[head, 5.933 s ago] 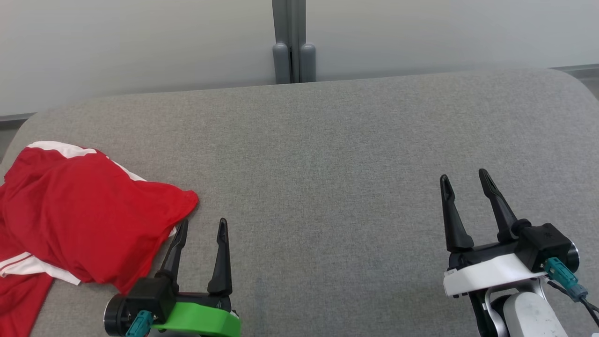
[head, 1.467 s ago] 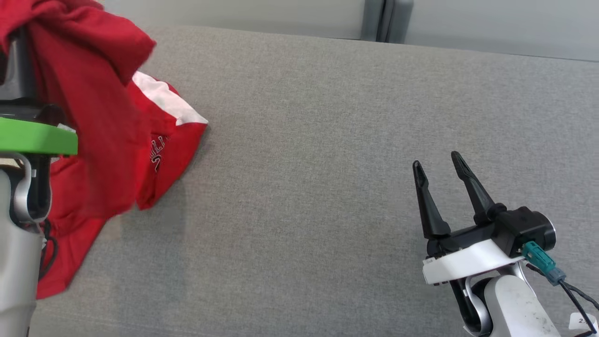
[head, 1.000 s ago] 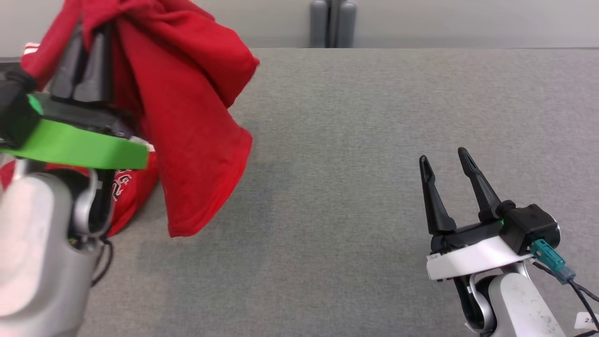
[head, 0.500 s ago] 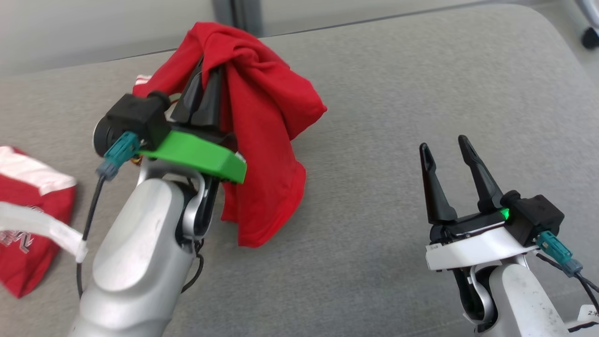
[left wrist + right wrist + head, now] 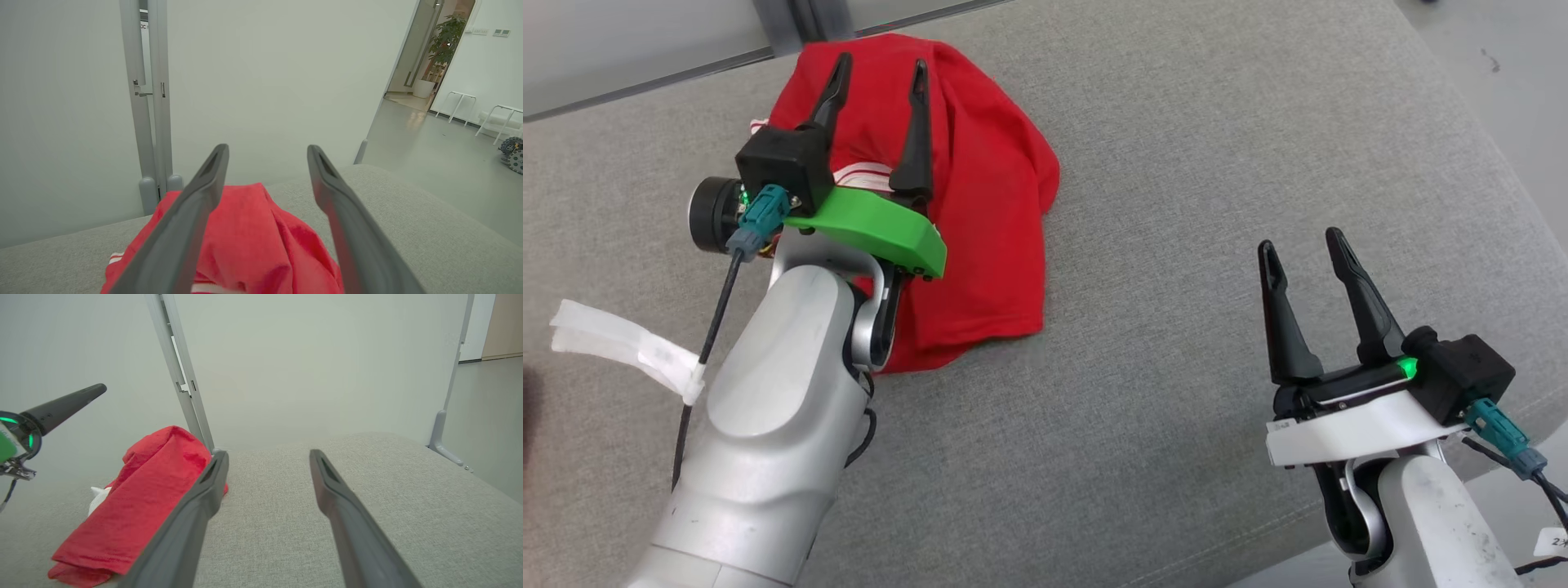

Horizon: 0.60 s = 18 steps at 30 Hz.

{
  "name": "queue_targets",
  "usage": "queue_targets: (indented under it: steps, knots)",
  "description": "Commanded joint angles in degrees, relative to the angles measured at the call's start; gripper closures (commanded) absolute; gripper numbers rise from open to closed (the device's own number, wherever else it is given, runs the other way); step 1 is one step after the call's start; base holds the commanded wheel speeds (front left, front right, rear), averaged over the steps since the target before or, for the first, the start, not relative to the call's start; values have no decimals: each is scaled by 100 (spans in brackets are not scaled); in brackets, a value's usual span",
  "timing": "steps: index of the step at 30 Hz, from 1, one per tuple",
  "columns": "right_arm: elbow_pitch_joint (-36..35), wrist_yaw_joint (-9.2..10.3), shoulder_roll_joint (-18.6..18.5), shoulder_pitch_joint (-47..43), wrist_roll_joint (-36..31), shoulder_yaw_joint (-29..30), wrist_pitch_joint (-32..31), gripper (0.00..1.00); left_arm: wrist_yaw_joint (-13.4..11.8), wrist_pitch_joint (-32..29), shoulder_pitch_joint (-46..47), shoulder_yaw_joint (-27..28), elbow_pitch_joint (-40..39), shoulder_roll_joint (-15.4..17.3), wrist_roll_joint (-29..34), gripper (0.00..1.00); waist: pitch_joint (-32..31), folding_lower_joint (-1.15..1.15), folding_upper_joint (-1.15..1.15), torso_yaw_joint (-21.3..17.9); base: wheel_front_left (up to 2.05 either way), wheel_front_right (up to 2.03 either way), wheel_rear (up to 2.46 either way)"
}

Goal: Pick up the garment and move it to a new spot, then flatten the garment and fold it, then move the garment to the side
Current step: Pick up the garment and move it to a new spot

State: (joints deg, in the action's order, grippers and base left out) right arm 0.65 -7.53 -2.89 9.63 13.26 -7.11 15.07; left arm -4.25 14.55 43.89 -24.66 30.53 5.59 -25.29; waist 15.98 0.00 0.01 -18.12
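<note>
The red garment (image 5: 992,204) lies in a crumpled heap with white trim on the grey padded table (image 5: 1192,163), toward the back left in the head view. My left gripper (image 5: 880,67) hovers over the heap, open, with nothing between its fingers. In the left wrist view the garment (image 5: 249,241) sits below the left gripper (image 5: 267,152), whose jaws stand apart. In the head view my right gripper (image 5: 1300,242) is open at the lower right, well clear of the cloth. The right wrist view has the garment (image 5: 139,510) to the left of the right gripper (image 5: 268,456).
The table's rounded right edge (image 5: 1494,171) drops to the floor (image 5: 1494,49). A pale wall with a grey post (image 5: 149,102) stands behind the table. White tape (image 5: 621,347) hangs on the left arm's cable. Bare grey surface lies between the two grippers.
My left gripper has opened and let go of the garment, which has dropped onto the table in a heap. The head camera has swung right. The right gripper has stayed open.
</note>
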Motion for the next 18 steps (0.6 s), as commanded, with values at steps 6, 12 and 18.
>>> queue_targets:
  steps: [6,12,18]
  knots:
    - [-28,8,-4,33,-247,70,16,0,333,69,-414,230,-364,139,10,0,-112,0,-1,645,0,0,0]
    - [30,8,-5,-33,-488,104,16,0,594,59,-1317,531,-1109,177,152,0,-348,0,-1,1290,0,0,0]
    - [100,8,-5,-123,-595,66,16,0,837,57,-2271,673,-1824,153,612,0,-629,0,-1,1746,0,0,0]
